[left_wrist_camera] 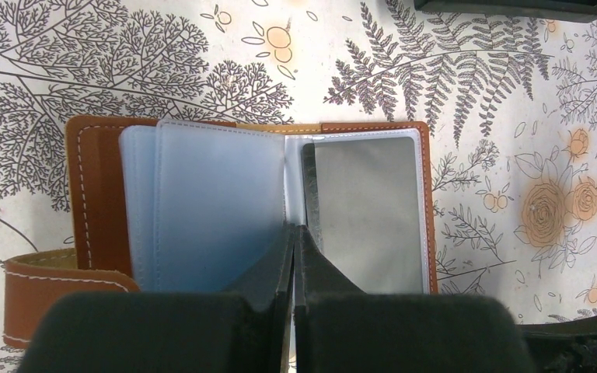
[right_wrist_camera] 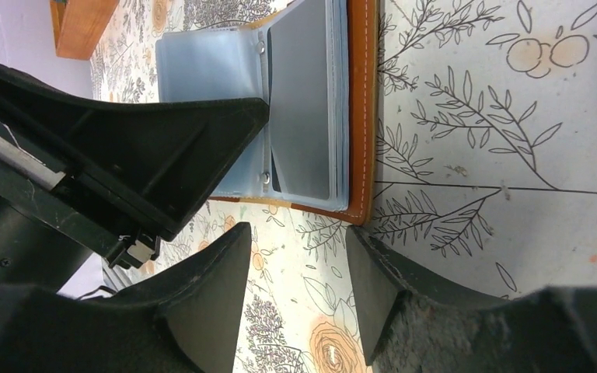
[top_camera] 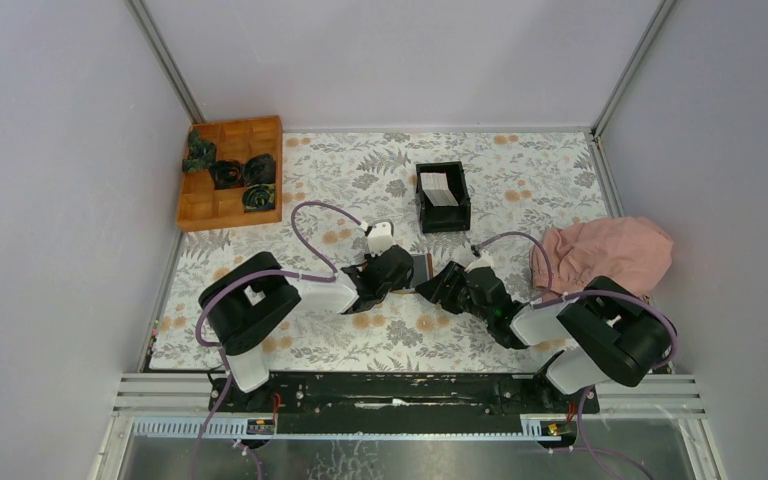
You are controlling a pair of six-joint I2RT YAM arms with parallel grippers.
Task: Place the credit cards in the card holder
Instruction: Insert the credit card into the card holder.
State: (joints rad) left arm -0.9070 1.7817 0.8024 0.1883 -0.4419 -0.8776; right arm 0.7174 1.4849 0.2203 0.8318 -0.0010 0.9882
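While my left end effector (left_wrist_camera: 295,245), its jaws pressed together, is bearing down on the fold of the card holder (left_wrist_camera: 97,194) and pinning it open on the surface (top_camera: 520,180), my right end effector (right_wrist_camera: 297,241) is hovering spread and empty just beside the holder's nearest leather edge. The holder is lying between the two arms, with one grey card (left_wrist_camera: 365,210) sitting in its right-hand sleeve. I am judging the remaining credit cards (top_camera: 438,188) to be the next target. They are sitting in the black box (top_camera: 446,222), straight beyond the holder from the right arm, which is both nearer and free. The box walls are standing upright, so I am expecting to need a descent from above. Bare surface is showing around the box, while the pink cloth (top_camera: 605,252) is crowding the right side.
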